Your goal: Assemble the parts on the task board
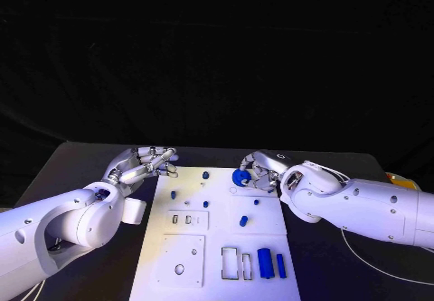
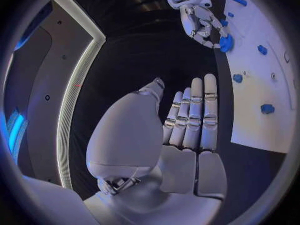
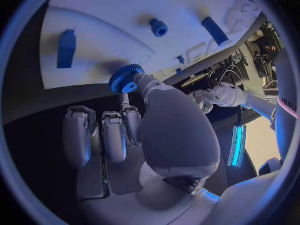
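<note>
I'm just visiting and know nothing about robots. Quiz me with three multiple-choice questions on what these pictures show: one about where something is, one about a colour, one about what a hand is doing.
1. Where is the task board?
A. between the two arms
B. left of both arms
C. on top of the left arm

2. What colour is the gear?
A. red
B. blue
C. yellow

3. What is the left hand doing?
A. gripping a part
B. pressing on the board
C. holding nothing

Answers:
1 A: the head view shows an arm on each side of it.
2 B: blue in all views.
3 C: its fingers are empty; the right hand holds the gear.
</note>
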Controlling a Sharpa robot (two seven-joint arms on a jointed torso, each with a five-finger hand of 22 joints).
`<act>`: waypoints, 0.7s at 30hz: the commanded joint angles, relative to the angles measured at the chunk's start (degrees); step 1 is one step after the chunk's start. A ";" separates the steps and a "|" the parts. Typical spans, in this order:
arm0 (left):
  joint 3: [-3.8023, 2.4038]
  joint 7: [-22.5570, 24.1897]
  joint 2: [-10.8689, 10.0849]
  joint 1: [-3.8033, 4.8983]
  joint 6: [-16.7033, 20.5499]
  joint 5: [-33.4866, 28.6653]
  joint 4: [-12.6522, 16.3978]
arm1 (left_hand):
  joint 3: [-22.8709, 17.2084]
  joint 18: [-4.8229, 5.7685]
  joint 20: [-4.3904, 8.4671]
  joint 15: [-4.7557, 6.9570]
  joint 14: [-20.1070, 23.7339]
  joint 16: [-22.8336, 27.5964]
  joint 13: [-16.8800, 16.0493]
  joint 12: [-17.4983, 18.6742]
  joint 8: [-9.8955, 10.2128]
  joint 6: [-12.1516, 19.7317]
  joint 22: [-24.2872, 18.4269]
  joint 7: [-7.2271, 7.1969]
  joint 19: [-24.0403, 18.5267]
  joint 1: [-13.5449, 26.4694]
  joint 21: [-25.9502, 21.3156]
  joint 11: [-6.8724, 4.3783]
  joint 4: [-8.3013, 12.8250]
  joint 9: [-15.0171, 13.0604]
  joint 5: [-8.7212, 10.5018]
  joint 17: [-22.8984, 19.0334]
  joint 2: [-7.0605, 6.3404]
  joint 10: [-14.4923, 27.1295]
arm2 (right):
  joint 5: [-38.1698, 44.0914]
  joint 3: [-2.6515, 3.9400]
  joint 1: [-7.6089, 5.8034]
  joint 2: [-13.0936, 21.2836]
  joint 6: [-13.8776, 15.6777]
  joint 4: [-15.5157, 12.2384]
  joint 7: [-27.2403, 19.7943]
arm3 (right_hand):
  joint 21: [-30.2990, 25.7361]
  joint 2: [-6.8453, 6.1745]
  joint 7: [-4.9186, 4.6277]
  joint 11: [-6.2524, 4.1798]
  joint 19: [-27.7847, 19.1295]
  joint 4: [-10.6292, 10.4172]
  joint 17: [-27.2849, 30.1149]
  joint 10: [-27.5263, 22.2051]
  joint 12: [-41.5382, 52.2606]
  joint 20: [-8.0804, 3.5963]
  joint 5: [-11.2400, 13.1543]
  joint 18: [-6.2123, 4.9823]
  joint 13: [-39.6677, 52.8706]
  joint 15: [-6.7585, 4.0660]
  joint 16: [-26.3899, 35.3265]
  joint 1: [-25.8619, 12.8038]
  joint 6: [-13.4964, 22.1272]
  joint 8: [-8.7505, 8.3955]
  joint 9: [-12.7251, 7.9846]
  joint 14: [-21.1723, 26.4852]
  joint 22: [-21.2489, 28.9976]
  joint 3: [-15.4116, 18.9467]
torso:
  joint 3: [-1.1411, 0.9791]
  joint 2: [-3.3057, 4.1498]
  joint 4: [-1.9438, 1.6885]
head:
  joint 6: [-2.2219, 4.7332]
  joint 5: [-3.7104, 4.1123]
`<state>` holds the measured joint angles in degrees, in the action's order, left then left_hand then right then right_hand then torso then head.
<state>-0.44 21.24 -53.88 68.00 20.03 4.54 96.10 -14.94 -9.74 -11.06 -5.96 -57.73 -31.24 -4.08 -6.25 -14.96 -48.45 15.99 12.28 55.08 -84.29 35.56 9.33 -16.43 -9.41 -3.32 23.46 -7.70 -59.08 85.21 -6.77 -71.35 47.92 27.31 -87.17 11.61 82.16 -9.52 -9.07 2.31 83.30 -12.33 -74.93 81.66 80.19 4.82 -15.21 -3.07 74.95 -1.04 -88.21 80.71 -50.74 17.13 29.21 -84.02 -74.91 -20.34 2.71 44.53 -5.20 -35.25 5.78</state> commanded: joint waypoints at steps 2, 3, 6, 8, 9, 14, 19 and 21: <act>-0.05 0.04 0.23 0.05 -1.27 -0.19 0.00 | 0.31 -0.56 0.08 0.11 0.47 -0.28 -0.05 0.20 0.12 0.25 0.10 0.73 -0.32 0.56 0.28 0.18 -0.01 -0.03 0.18 0.05 -0.12 0.29 | 6.48 0.02 -0.33 -1.08 3.05 -2.39 1.88 | 0.27 0.18 1.98 0.08 0.56 0.01 -8.43 0.46 0.33 -0.12 -0.51 0.56 4.11 -0.46 -0.28 -0.53 -2.77 0.20 0.26 -4.68 -4.87 -0.53 | -0.01 0.01 -0.06 | 0.04 -0.09; -0.05 0.03 0.27 0.05 -1.28 -0.19 -0.02 | 0.31 -0.56 0.08 0.11 0.47 -0.28 -0.05 0.20 0.12 0.25 0.10 0.73 -0.32 0.56 0.28 0.18 -0.01 -0.03 0.18 0.05 -0.12 0.29 | 7.46 0.02 -0.39 -1.54 3.23 -2.74 2.23 | 0.27 0.18 1.98 0.08 0.56 0.01 -8.43 0.46 0.33 -0.12 -0.51 0.56 4.11 -0.46 -0.28 -0.53 -2.77 0.20 0.26 -4.68 -4.87 -0.53 | 0.00 0.00 -0.08 | 0.09 -0.11; -0.05 0.03 0.40 0.05 -1.31 -0.19 -0.08 | 0.31 -0.56 0.08 0.11 0.47 -0.28 -0.05 0.20 0.12 0.25 0.10 0.73 -0.32 0.56 0.28 0.18 -0.01 -0.03 0.18 0.05 -0.12 0.29 | 9.28 0.03 -0.50 -2.98 3.44 -3.14 2.95 | 0.47 0.18 2.00 0.06 0.73 0.01 -8.61 0.49 0.36 -0.13 -0.57 0.62 4.15 -0.47 -0.32 -0.60 -2.84 0.16 0.26 -4.71 -5.15 -0.73 | 0.02 0.00 -0.17 | 0.18 -0.16; -0.05 0.03 0.49 0.05 -1.35 -0.19 -0.10 | 0.31 -0.56 0.08 0.11 0.47 -0.28 -0.05 0.20 0.12 0.25 0.10 0.73 -0.32 0.56 0.28 0.18 -0.01 -0.03 0.18 0.05 -0.12 0.29 | 10.03 0.02 -0.55 -4.05 3.42 -3.07 3.27 | 0.53 0.19 2.02 0.05 0.78 0.01 -8.65 0.54 0.41 -0.14 -0.56 0.65 4.21 -0.48 -0.33 -0.62 -2.87 0.13 0.27 -4.72 -5.24 -0.84 | 0.07 0.00 -0.26 | 0.25 -0.13; -0.05 0.03 0.53 0.05 -1.37 -0.19 -0.11 | 0.31 -0.56 0.08 0.11 0.47 -0.28 -0.05 0.20 0.12 0.25 0.10 0.73 -0.32 0.56 0.28 0.18 -0.01 -0.03 0.18 0.05 -0.12 0.29 | 10.32 0.02 -0.56 -4.65 3.40 -2.94 3.41 | 0.53 0.19 2.02 0.05 0.78 0.01 -8.65 0.54 0.41 -0.14 -0.56 0.65 4.21 -0.48 -0.33 -0.62 -2.87 0.13 0.27 -4.72 -5.24 -0.84 | 0.09 0.00 -0.27 | 0.25 -0.08; -0.05 0.05 0.62 0.05 -1.38 -0.19 -0.15 | 0.35 -0.56 0.07 0.09 0.53 -0.36 -0.05 0.23 0.14 0.30 0.14 0.76 -0.38 0.57 0.36 0.20 -0.01 -0.02 0.18 0.11 -0.12 0.33 | 10.98 -0.08 -0.58 -7.32 3.03 -1.79 3.72 | 0.59 0.19 2.02 0.05 0.83 0.01 -8.70 0.57 0.43 -0.14 -0.56 0.67 4.24 -0.48 -0.34 -0.65 -2.89 0.12 0.27 -4.73 -5.33 -0.90 | 0.18 0.01 -0.25 | 0.19 -0.28; -0.05 0.07 0.68 0.05 -1.41 -0.19 -0.12 | 0.35 -0.56 0.06 0.08 0.55 -0.38 -0.05 0.24 0.15 0.31 0.15 0.76 -0.40 0.56 0.38 0.20 0.00 -0.02 0.18 0.13 -0.12 0.33 | 11.20 -0.34 -0.30 -9.94 1.67 0.13 3.69 | 0.50 0.04 1.94 0.10 0.77 -0.14 -8.74 0.57 0.42 -0.16 -0.19 0.64 4.25 -0.47 -0.36 -1.13 -2.77 -0.21 0.22 -4.74 -5.24 -1.41 | 0.22 0.04 -0.26 | 0.22 -0.40; -0.05 0.07 0.72 0.05 -1.42 -0.19 -0.12 | 0.35 -0.56 0.06 0.08 0.55 -0.38 -0.05 0.24 0.15 0.31 0.15 0.76 -0.40 0.56 0.38 0.20 0.00 -0.02 0.18 0.13 -0.12 0.33 | 11.25 -0.42 0.00 -10.88 1.32 0.90 3.65 | 0.50 0.04 1.94 0.10 0.77 -0.14 -8.74 0.57 0.42 -0.16 -0.19 0.64 4.25 -0.47 -0.36 -1.13 -2.77 -0.21 0.22 -4.74 -5.24 -1.41 | 0.17 0.05 -0.30 | 0.10 -0.53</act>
<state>-0.44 21.06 -53.32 67.99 19.71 4.53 95.86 -14.95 -9.74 -11.06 -5.75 -57.53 -31.24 -4.07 -6.25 -14.95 -48.45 16.09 12.28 55.08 -84.29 35.56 9.33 -16.43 -9.41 -3.33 23.52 -7.70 -59.08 94.52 -7.14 -71.51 37.24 29.75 -86.57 14.58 82.42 -9.81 -9.07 2.52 83.49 -12.48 -74.92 81.86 80.40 4.62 -15.51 -3.08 74.93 -1.04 -88.20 80.20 -50.74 16.93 29.03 -84.03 -74.94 -21.59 2.89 44.54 -5.44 -35.07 5.37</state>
